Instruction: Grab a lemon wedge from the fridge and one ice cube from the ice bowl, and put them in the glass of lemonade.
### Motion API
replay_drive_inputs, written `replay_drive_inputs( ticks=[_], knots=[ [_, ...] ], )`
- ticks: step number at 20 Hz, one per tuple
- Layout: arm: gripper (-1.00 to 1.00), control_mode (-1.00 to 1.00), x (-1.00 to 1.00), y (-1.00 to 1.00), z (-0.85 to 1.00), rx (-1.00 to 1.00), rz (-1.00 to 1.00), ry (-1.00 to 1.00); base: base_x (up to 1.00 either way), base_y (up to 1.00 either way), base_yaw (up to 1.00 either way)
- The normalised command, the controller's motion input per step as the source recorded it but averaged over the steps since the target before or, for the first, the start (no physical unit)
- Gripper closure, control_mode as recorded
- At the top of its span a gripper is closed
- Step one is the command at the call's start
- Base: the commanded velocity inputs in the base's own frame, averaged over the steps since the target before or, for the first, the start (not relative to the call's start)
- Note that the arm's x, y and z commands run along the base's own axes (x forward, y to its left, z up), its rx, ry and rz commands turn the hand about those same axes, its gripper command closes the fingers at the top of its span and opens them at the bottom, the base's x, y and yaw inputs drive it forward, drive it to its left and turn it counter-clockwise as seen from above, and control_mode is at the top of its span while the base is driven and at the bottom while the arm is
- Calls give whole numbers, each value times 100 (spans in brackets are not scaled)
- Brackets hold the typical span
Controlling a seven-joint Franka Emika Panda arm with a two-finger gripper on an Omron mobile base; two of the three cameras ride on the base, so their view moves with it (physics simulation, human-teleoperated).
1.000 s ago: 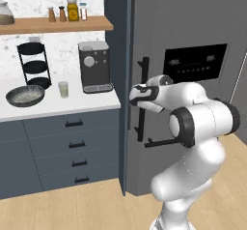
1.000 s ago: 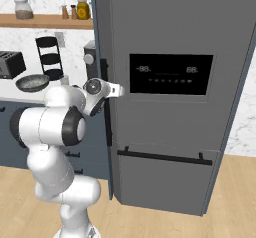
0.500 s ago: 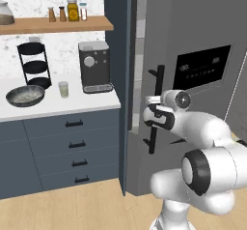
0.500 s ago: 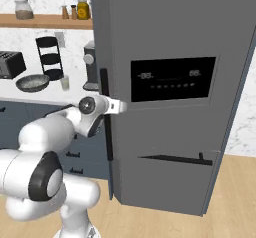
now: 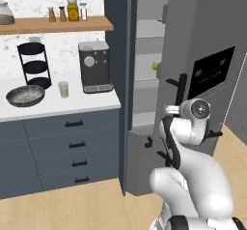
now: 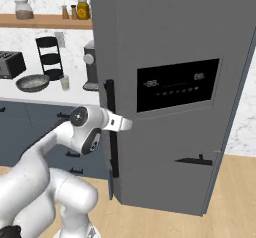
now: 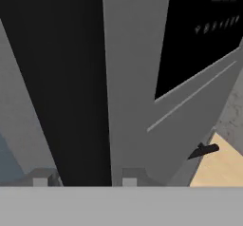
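A: Where is the gripper (image 7: 85,180)?
B: At the fridge (image 6: 175,42) door's black bar handle (image 6: 111,127). In the hand view the bar runs up between the two fingertips, which appear clamped on it, though their tips are mostly cut off.

A: Is the door open?
B: Partly; pale shelves show inside, with a small yellow-green object (image 5: 155,66) that may be the lemon wedge.

A: And the rest?
B: On the counter (image 5: 72,106), well left of the gripper, the glass of lemonade (image 5: 63,89) stands beside the ice bowl (image 5: 25,96).
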Motion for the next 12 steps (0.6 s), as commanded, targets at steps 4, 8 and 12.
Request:
replay_drive_inputs(
  ticks=[4,8,12],
  knots=[
    [100,-100,-100,-100,1,6,-12,3,0,0,0],
    [100,-100,-100,-100,0,6,-12,0,0,0,0],
    [100,-100,-100,-99,5,7,-12,2,0,0,0]
  ],
)
